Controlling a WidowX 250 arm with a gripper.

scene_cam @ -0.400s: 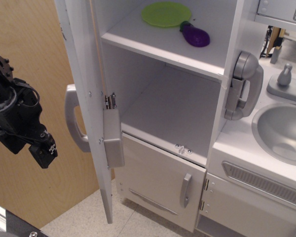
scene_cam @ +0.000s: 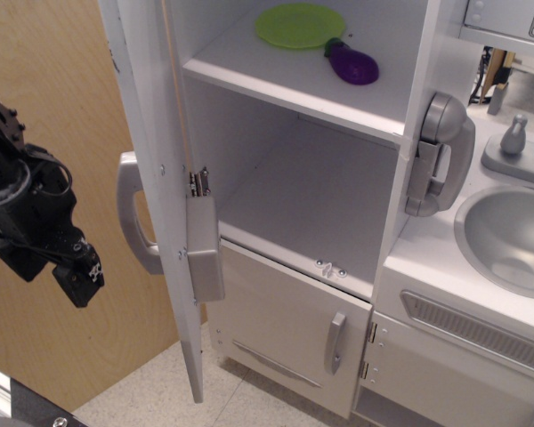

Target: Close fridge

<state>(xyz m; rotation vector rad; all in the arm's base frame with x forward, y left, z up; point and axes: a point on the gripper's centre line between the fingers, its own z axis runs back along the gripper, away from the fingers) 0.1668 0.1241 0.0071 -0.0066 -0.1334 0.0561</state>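
The white fridge point(scene_cam: 320, 196) stands open, with white shelves showing inside. Its tall door point(scene_cam: 165, 178) swings out to the left, edge-on to me, with a grey vertical handle point(scene_cam: 133, 218) on its outer face and a grey panel point(scene_cam: 205, 249) on its inner edge. My black gripper point(scene_cam: 71, 271) hangs at the left, outside the door and a short gap to the left of the handle, not touching it. Its fingers point down and right. I cannot tell whether they are open or shut.
A green plate point(scene_cam: 300, 25) and a purple eggplant point(scene_cam: 352, 62) lie on the upper shelf. A shorter lower door point(scene_cam: 289, 325) with a small grey handle is shut. A grey toy phone point(scene_cam: 438, 156) hangs on the fridge's right side. A grey sink point(scene_cam: 507, 236) is at the right. A wooden wall point(scene_cam: 44, 80) stands behind my arm.
My gripper has shifted very slightly down. The door has not moved.
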